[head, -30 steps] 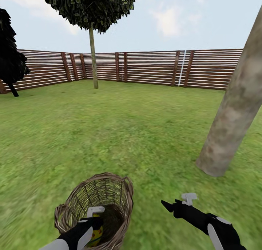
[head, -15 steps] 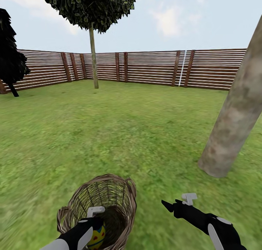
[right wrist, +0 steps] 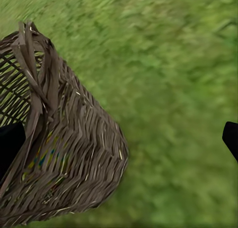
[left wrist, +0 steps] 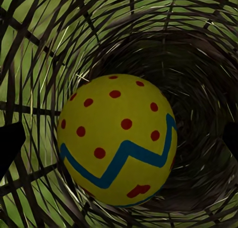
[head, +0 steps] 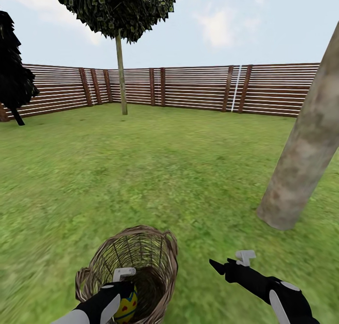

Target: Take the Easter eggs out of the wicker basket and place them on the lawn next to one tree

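Egg point(left wrist: 117, 138) sits inside the basket point(head: 141, 248): yellow, red dots, one blue zigzag band. In the head view the same egg point(head: 126, 303) shows just under the left gripper point(head: 123, 278), down in the basket's mouth. Left wrist view looks straight into the basket point(left wrist: 198, 64) with the egg between the two dark fingertips point(left wrist: 10, 146) at the frame edges; fingers are spread wider than the egg, and I can't tell whether they touch it. Other eggs: can't make any out for sure; only faint coloured flecks show through the weave in the right wrist view.

Basket stands upright on the lawn point(head: 165, 164), mouth up, loop handle at the rim. Right wrist view has the basket point(right wrist: 64, 153) from outside, on grass.

Right gripper point(head: 230, 263) hangs over bare grass to the right of the basket, spread wide, nothing in it.

Thick pale tree point(head: 306, 140) stands ahead on the right, near the basket. Thin-trunked tree point(head: 121, 74), dark bush point(head: 14, 74) and slatted fence point(head: 197, 88) are well back.
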Robot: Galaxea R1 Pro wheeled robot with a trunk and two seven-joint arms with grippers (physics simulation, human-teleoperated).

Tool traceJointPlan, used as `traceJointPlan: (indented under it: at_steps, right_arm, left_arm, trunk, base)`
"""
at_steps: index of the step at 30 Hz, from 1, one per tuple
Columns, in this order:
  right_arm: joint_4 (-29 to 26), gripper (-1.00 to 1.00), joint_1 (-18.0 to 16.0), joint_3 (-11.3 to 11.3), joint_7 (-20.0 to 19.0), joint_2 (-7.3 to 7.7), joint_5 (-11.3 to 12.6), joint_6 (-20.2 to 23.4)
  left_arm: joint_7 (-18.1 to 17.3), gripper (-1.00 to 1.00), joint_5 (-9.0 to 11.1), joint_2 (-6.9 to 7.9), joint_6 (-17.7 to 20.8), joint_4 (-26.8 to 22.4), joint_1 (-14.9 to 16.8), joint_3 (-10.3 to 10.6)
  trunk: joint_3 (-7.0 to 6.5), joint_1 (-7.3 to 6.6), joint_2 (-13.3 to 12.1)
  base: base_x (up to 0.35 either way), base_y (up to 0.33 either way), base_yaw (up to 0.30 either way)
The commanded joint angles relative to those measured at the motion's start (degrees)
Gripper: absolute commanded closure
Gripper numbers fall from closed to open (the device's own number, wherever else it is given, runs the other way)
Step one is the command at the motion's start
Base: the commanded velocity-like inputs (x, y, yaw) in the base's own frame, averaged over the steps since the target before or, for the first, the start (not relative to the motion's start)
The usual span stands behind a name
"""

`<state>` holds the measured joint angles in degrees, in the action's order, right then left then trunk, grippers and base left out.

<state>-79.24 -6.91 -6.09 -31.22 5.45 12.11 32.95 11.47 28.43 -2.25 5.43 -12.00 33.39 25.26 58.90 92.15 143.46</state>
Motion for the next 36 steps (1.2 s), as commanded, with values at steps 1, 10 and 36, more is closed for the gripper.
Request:
traceJointPlan:
  at_steps: [1,10,36]
  right_arm:
    - [-0.03,-1.0,-0.03,-0.07,-0.07,0.0,0.37,0.45]
    - [-0.03,-1.0,-0.03,-0.08,-0.07,0.0,0.37,0.45]
    - [-0.03,-1.0,-0.03,-0.5,-0.07,0.0,0.37,0.45]
  left_arm:
    - [0.39,-1.0,0.4,0.04,0.29,-0.13,0.01,0.49]
    - [0.4,-1.0,0.4,0.05,0.29,-0.21,0.01,0.5]
    - [0.29,-1.0,0.33,0.22,1.6,-0.77,0.64,0.5]
  trunk:
    - [0.05,-0.01,0.02]
    - [0.05,-0.01,0.02]
    - [2.93,0.32,0.2]
  base:
    - [0.0,0.005,0.0]
    - [0.0,0.001,0.0]
    - [0.0,0.0,0.0]
